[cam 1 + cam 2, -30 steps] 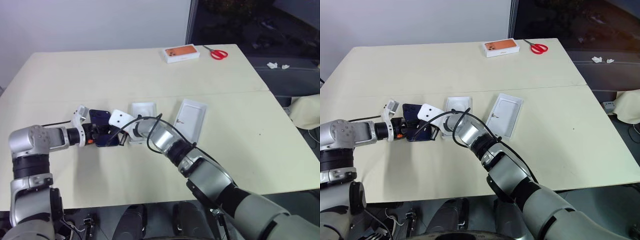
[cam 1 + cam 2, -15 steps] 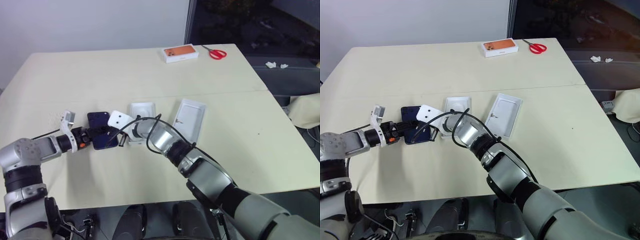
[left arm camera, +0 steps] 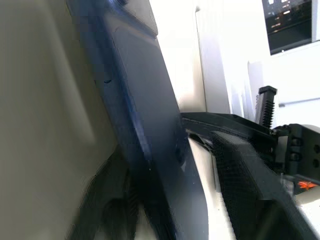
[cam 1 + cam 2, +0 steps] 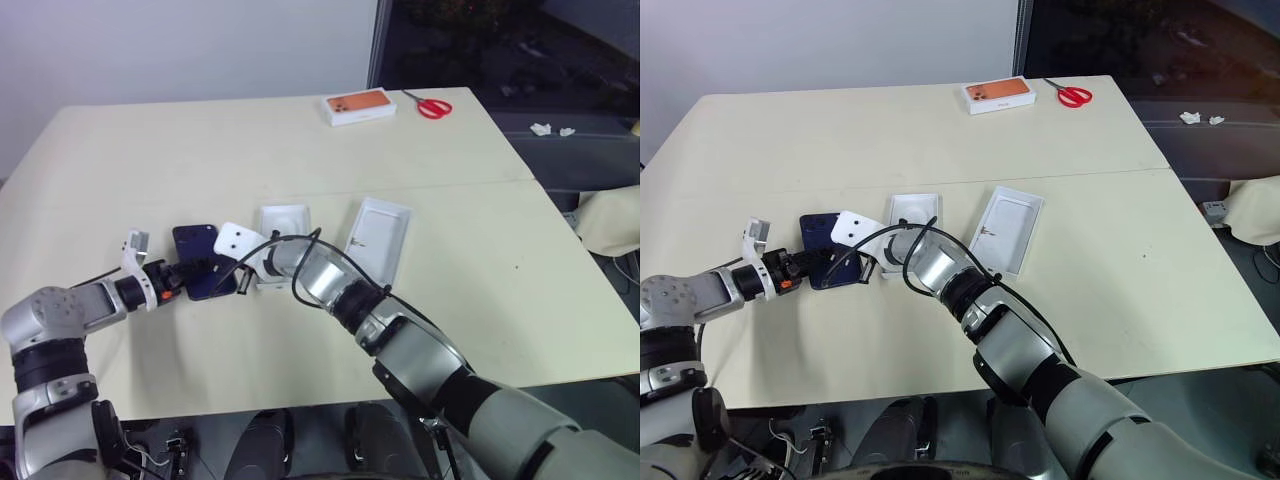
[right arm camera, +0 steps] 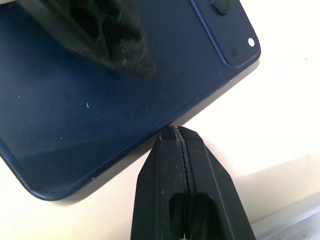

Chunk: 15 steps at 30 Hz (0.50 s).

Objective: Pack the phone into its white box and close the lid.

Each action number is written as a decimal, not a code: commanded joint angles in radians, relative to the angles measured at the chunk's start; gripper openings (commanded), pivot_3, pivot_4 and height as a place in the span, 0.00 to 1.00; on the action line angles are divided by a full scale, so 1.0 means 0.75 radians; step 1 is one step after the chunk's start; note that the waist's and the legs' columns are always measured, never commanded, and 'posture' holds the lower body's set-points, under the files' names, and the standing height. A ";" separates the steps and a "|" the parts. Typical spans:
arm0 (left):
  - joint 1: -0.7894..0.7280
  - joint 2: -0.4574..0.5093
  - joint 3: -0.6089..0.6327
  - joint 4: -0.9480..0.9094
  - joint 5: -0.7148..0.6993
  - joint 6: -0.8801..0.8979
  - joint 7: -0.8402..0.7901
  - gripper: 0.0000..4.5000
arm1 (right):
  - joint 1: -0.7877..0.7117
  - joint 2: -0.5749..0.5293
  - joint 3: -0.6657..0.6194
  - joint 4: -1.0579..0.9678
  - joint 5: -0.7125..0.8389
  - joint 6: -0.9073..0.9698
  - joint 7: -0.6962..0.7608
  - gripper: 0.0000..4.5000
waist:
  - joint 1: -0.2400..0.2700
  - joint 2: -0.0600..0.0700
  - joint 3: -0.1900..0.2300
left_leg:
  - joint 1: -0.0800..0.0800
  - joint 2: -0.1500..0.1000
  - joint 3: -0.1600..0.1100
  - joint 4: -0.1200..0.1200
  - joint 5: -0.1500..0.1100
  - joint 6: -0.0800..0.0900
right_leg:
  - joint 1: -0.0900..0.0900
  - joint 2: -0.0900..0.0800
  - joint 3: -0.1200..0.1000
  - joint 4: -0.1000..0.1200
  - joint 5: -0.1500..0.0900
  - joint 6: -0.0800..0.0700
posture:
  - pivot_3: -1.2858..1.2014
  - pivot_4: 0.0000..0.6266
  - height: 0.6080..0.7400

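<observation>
— What's your bench like?
— You've got a broad cream-coloured bench with a seam running across its middle.

— What lies on it?
— At the far edge, an orange-topped white box with red-handled scissors just beside it. Nearer you, a slim dark navy-blue phone lies camera side up, then a small white insert tray, then a shallow white rectangular box, open side up.
</observation>
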 commanded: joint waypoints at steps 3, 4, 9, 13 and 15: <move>0.019 0.002 -0.004 -0.023 -0.060 0.034 -0.016 0.12 | -0.026 0.224 0.014 -0.038 0.001 0.005 0.016 0.00 | -0.004 -0.001 -0.001 | 0.001 0.000 0.000 0.000 0.000 0.000 | 0.001 0.000 0.000 0.000 0.000 0.000 | 0.52 0.24 1.00; 0.026 0.001 -0.003 -0.030 -0.071 0.043 -0.020 0.12 | -0.026 0.222 0.014 -0.039 0.001 0.004 0.016 0.00 | -0.005 0.000 -0.001 | 0.001 0.001 0.000 0.000 0.000 0.000 | 0.001 0.000 0.000 0.000 0.000 0.000 | 0.52 0.24 1.00; 0.060 -0.005 0.062 -0.020 -0.138 0.091 -0.036 0.12 | -0.011 0.184 -0.005 -0.125 0.034 0.001 0.065 0.00 | -0.007 -0.001 0.000 | 0.001 0.000 0.000 -0.001 0.000 0.000 | 0.000 0.000 0.000 0.000 0.000 0.000 | 0.52 0.24 1.00; 0.082 -0.006 0.106 -0.004 -0.164 0.075 -0.041 0.12 | 0.022 0.142 -0.053 -0.274 0.106 0.006 0.152 0.00 | -0.007 -0.001 0.000 | -0.001 0.001 0.000 -0.001 0.000 0.000 | -0.002 0.000 0.000 0.000 0.000 0.000 | 0.52 0.24 1.00; 0.096 -0.003 0.131 0.010 -0.169 0.037 -0.057 0.12 | 0.034 0.116 -0.111 -0.360 0.186 0.065 0.211 0.00 | -0.007 -0.001 0.000 | -0.001 0.001 0.000 -0.002 0.000 0.000 | -0.002 0.000 0.000 0.000 0.000 0.000 | 0.52 0.24 1.00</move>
